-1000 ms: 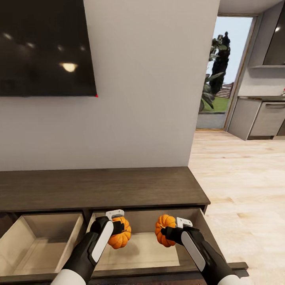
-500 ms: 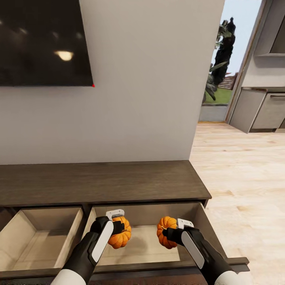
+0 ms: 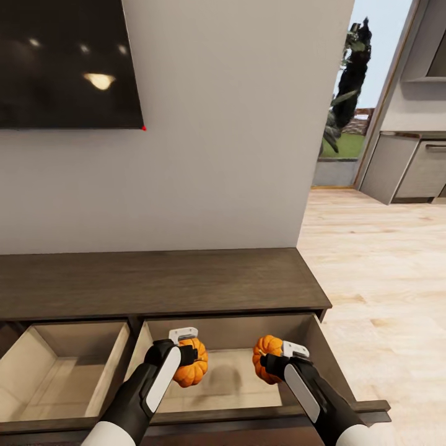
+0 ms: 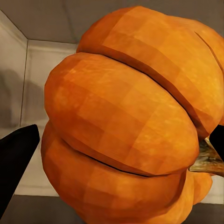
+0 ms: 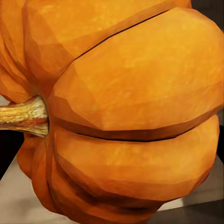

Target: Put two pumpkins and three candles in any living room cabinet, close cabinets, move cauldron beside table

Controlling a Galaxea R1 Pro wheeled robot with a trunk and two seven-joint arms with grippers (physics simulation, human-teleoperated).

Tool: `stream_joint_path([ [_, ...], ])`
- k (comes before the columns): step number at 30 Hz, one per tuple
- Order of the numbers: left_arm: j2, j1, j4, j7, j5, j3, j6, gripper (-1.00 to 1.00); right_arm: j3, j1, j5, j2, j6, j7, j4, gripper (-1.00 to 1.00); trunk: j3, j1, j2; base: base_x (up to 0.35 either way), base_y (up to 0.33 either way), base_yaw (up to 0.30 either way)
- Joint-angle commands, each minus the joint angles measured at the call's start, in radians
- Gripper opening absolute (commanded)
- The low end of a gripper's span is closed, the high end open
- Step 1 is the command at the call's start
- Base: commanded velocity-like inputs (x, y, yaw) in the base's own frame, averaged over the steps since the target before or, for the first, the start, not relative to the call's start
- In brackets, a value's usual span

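Note:
Two orange pumpkins hang over the open right drawer [image 3: 230, 383] of the dark brown cabinet [image 3: 155, 282]. My left gripper [image 3: 189, 356] is shut on the left pumpkin [image 3: 190, 370], which looms large in the left wrist view as ribbed orange flesh [image 4: 126, 121] between two black fingertips [image 4: 16, 158]. My right gripper [image 3: 272, 360] is shut on the right pumpkin [image 3: 267, 359], seen up close in the right wrist view [image 5: 126, 116] with its stem to one side. Both pumpkins are held above the pale drawer floor, apart from each other.
A second drawer [image 3: 56, 371] stands open at the left. A dark TV screen [image 3: 65, 62] hangs on the grey wall above. To the right, light wood floor [image 3: 384, 279] runs toward a doorway [image 3: 347, 111] and grey kitchen units [image 3: 415, 167].
The camera has moved closer and tilted, shifting the whole scene. The right gripper with its pumpkin has edged slightly right; both grippers stay shut on their pumpkins.

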Motion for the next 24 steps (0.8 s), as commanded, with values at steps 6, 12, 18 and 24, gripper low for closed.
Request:
stream_joint_path([
  [6, 0.000, -0.001, -0.001, 0.010, 0.010, -0.003, 0.001, -1.00, 0.004, -0.001, -0.011, -0.001, 0.000, -0.014, -0.001, -1.00, -0.016, 0.002, -0.001, 0.000, 0.000, 0.000],
  [12, 0.000, -0.001, -0.001, 0.010, 0.011, -0.003, 0.001, -1.00, 0.004, -0.001, -0.011, -0.001, 0.000, -0.014, -0.001, -1.00, -0.040, 0.004, -0.003, 0.000, 0.000, 0.000],
  [18, 0.000, -0.001, -0.001, 0.010, 0.011, -0.002, 0.001, -1.00, 0.004, -0.001, -0.011, -0.001, 0.000, -0.014, -0.001, -1.00, -0.055, 0.006, -0.004, 0.000, 0.000, 0.000],
  [24, 0.000, -0.001, -0.001, 0.010, 0.011, -0.002, 0.001, -1.00, 0.004, -0.001, -0.009, -0.001, 0.000, -0.014, -0.001, -1.00, -0.071, 0.008, -0.005, 0.000, 0.000, 0.000],
])
